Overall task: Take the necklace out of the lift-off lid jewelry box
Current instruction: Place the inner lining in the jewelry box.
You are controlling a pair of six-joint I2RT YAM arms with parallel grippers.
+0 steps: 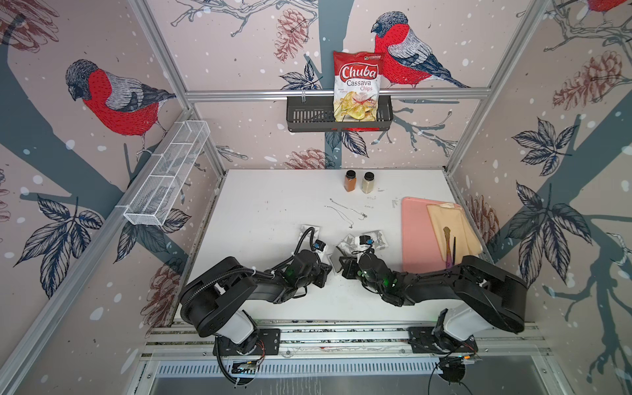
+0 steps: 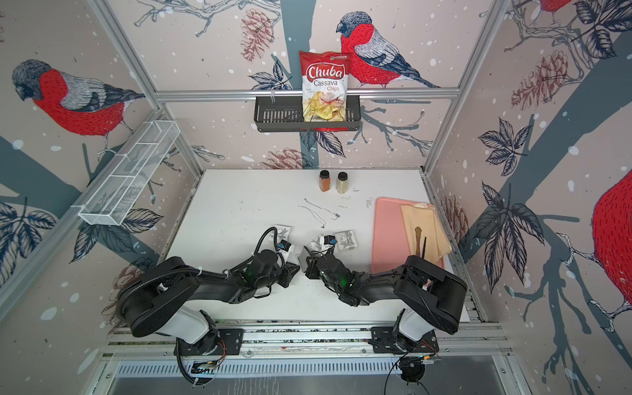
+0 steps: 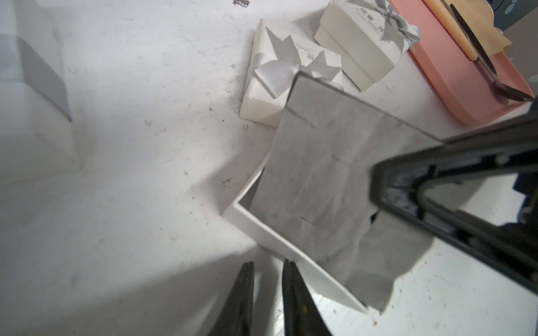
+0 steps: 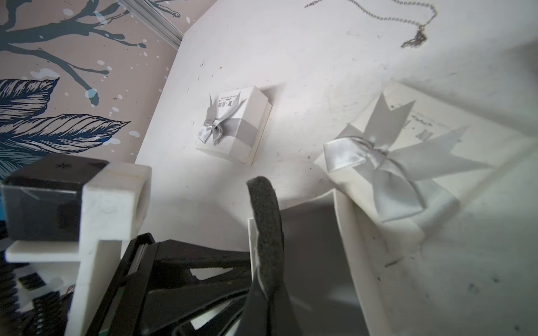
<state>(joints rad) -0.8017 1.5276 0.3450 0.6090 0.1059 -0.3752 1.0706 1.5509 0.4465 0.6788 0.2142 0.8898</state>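
the only necklace i can see is fine chain lying loose on the table, at about 12 o'clock from the open box. it looks like two strands, and i cannot tell whether another sits inside the box. i judge chain like this to be nearly weightless, limp and slippery. it is likely to slide out between the pads or snag on card edges, so i would pinch it at the pendant or a bunched loop, not a single strand. the grey insert is tilted up out of the box, its slits bare, and it hides the floor beneath. the right gripper is clamped on the insert's edge at 3 o'clock. the left gripper sits just off the box's 9 o'clock wall, fingers narrowly apart with nothing visible between them. the open box's bowed lid lies just beside it at 12 o'clock.
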